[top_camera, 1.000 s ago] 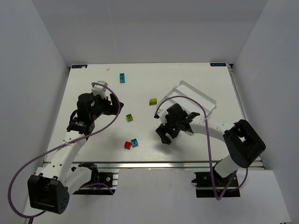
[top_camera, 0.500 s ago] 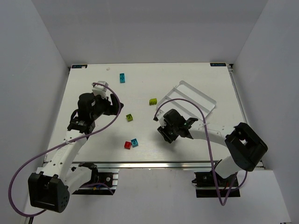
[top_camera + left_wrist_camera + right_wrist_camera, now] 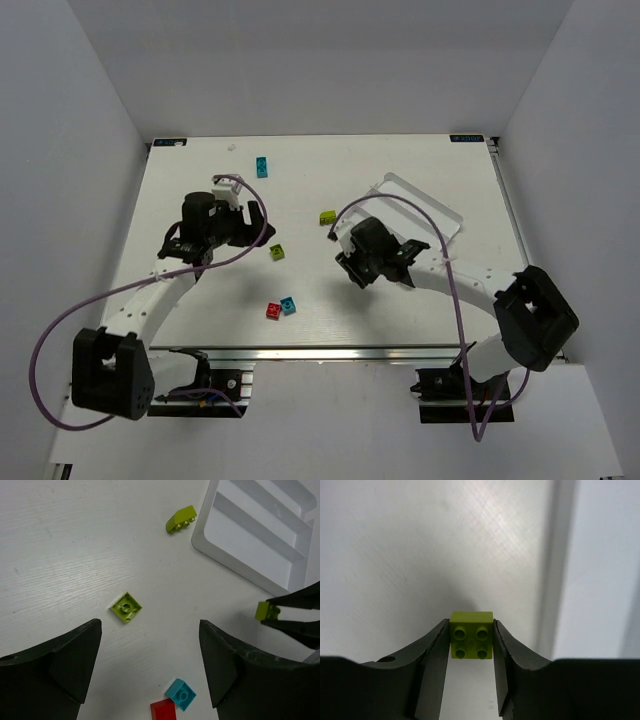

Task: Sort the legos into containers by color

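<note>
My right gripper (image 3: 350,272) (image 3: 471,625) is shut on a lime green lego (image 3: 471,640), studs facing the camera, held above the table just left of the white tray (image 3: 432,214) (image 3: 605,565). The left wrist view shows that same held lego (image 3: 266,611) near the tray's (image 3: 240,569) long compartments, which look empty there. My left gripper (image 3: 254,222) (image 3: 150,625) is open above the table. Below and ahead of it lie a flat lime lego (image 3: 277,252) (image 3: 126,607), another lime lego (image 3: 327,217) (image 3: 181,519), and a red lego (image 3: 273,311) (image 3: 163,711) touching a cyan one (image 3: 288,306) (image 3: 180,694).
A second cyan lego (image 3: 262,167) lies at the far side of the table, left of centre. White walls enclose the table on three sides. Purple cables loop off both arms.
My right gripper has shut on the lime lego and carried it up and back, toward the tray. The left arm has swung forward and to the right, still open.
</note>
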### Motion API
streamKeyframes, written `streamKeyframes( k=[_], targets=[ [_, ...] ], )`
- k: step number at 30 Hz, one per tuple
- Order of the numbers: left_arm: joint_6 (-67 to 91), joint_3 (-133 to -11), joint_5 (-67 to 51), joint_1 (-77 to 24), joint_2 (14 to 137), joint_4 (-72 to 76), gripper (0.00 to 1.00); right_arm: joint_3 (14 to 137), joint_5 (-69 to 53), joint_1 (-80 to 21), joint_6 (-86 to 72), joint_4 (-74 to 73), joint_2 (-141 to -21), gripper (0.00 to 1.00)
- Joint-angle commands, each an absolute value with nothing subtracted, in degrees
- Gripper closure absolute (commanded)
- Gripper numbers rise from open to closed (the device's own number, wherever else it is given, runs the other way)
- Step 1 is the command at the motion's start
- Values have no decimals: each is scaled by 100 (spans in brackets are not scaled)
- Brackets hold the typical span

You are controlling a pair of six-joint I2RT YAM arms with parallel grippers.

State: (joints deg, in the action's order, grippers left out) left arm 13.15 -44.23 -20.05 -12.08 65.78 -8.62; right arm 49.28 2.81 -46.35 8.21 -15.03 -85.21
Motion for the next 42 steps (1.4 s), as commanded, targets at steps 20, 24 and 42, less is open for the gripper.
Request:
streamKeyframes(
  k=[20, 24, 42],
  targets=[
    [2416, -5695, -387, -2188, 8525, -2390, 9, 6126, 378, -2980, 1002, -1362, -8894, 87],
    [2584, -5941, -97, -2425, 8893, -2592, 10, 6056, 159, -2874, 1002, -1388, -8860, 48],
    [3779, -7119, 2109, -3199, 10248, -3867, 30, 5564, -773, -2180, 536, -1222, -7287, 33]
  ],
)
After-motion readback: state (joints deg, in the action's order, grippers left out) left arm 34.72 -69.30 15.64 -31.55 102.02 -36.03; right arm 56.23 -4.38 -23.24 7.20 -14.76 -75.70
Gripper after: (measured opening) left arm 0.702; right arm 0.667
